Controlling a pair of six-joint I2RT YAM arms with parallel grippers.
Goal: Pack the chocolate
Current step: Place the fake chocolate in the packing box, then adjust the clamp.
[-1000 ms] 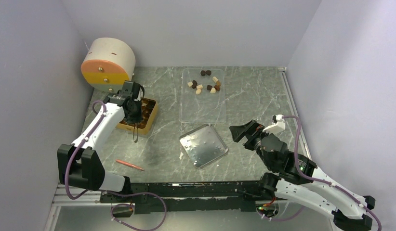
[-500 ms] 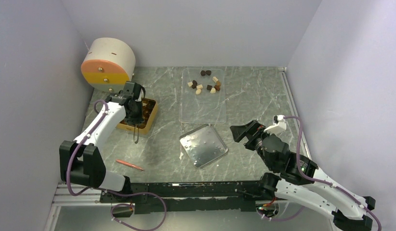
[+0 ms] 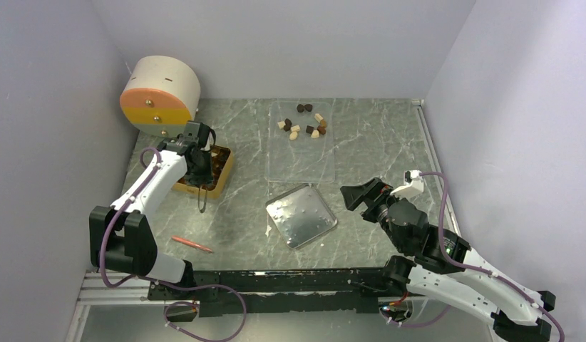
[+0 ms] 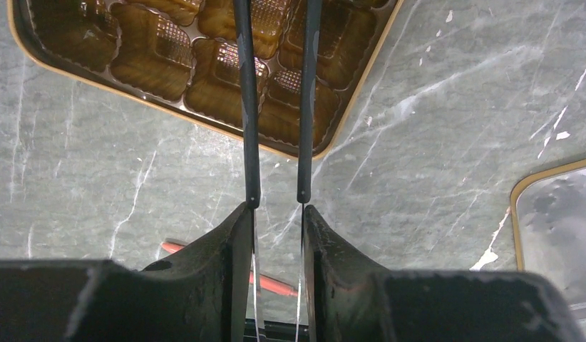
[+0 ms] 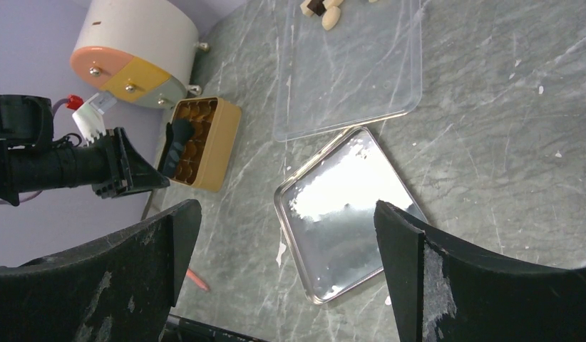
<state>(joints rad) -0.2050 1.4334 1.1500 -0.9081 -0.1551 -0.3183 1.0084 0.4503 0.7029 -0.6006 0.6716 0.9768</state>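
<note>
Over the last second the left arm point(image 3: 151, 187) stayed almost still, keeping the left gripper point(image 3: 199, 158) over the golden-tan compartment box point(image 3: 220, 171). The right gripper point(image 3: 360, 194) edged marginally toward the near edge early on, then held.

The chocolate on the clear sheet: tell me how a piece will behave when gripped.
The chocolate pieces look tiny, so probably very light. Their rounded shapes may roll or squirt from a pinch. The clear sheet looks glossy, so nudged pieces would likely slide.
</note>
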